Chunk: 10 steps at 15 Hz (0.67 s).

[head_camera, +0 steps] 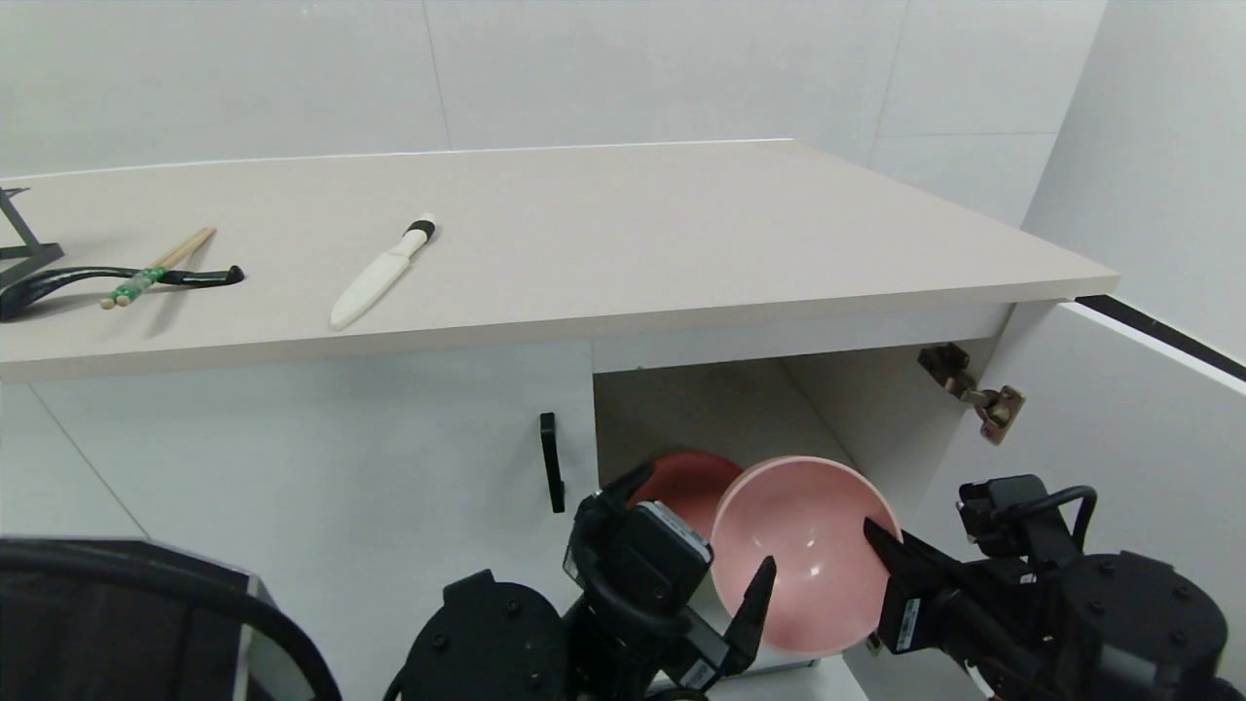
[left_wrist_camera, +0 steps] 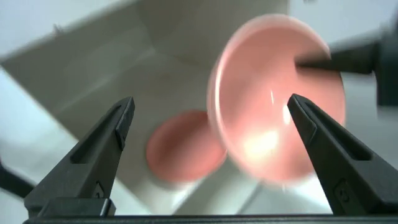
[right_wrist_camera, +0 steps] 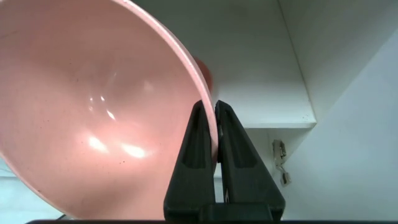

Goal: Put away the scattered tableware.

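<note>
The right end effector (head_camera: pixel 869 531) clamps the tilted pink bowl (head_camera: pixel 803 545) by its rim. The red bowl (head_camera: pixel 686 484) sits just beyond, inside the cupboard (head_camera: pixel 720 399). The left end effector (left_wrist_camera: pixel 210 102) is spread apart.

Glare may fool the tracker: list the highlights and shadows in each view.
Head view: faint highlights inside the pink bowl; soft shadows beside the chopsticks and white knife on the countertop. Left wrist view: a broad bright patch inside the bowl. Right wrist view: several bright spots inside the bowl held by the right gripper.
</note>
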Motion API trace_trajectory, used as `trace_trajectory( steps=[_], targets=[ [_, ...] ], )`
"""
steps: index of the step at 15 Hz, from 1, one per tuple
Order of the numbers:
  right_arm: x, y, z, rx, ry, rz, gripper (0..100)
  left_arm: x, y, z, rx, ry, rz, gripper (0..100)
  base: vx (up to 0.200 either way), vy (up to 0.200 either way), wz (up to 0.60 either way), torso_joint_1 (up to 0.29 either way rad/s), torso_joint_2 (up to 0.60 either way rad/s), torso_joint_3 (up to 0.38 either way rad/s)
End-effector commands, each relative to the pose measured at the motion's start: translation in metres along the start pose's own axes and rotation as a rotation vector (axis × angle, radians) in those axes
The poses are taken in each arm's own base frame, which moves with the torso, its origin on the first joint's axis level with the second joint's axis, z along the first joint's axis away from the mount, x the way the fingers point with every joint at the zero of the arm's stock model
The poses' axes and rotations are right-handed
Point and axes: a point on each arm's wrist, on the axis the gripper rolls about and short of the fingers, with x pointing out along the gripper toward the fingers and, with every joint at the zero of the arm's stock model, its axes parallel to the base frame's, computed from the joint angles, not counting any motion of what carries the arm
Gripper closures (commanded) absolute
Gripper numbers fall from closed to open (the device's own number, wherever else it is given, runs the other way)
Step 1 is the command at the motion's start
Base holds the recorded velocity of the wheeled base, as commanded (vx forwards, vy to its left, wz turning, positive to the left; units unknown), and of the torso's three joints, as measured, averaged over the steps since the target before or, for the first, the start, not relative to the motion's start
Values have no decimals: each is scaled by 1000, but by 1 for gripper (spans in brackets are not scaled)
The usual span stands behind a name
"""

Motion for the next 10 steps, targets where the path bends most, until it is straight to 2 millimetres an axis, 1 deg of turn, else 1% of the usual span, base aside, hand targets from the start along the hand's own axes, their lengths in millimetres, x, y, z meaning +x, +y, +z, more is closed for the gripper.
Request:
trace_trajectory(
  steps=[1,2,3,4,5,6,8,10],
  targets=[
    [1,0,0,3,1,-6,100,-16,24,-1,6,13,-30,0,0,0,0,0,0,0],
    [1,0,0,3,1,-6,100,-16,24,-1,6,13,-30,0,0,0,0,0,0,0],
    [3,-3,-3,-3,-5,-85,100,-22,36,-7,9,19,-116,0,0,0,0,0,0,0],
    [7,-4,-11,-1,2,-195,100,-26,39,-10,11,21,-181,0,0,0,0,0,0,0],
    [8,-4,-16,40,-10,-271,100,-29,38,-12,13,29,-208,0,0,0,0,0,0,0],
    [7,1,-20,75,-7,-267,100,-33,37,-16,14,45,-233,0,0,0,0,0,0,0],
    [1,14,-23,76,-5,-198,100,-40,38,-21,20,76,-247,0,0,0,0,0,0,0],
    [3,19,-23,92,-13,-184,100,-50,43,-16,4,66,-235,0,0,0,0,0,0,0]
  ],
)
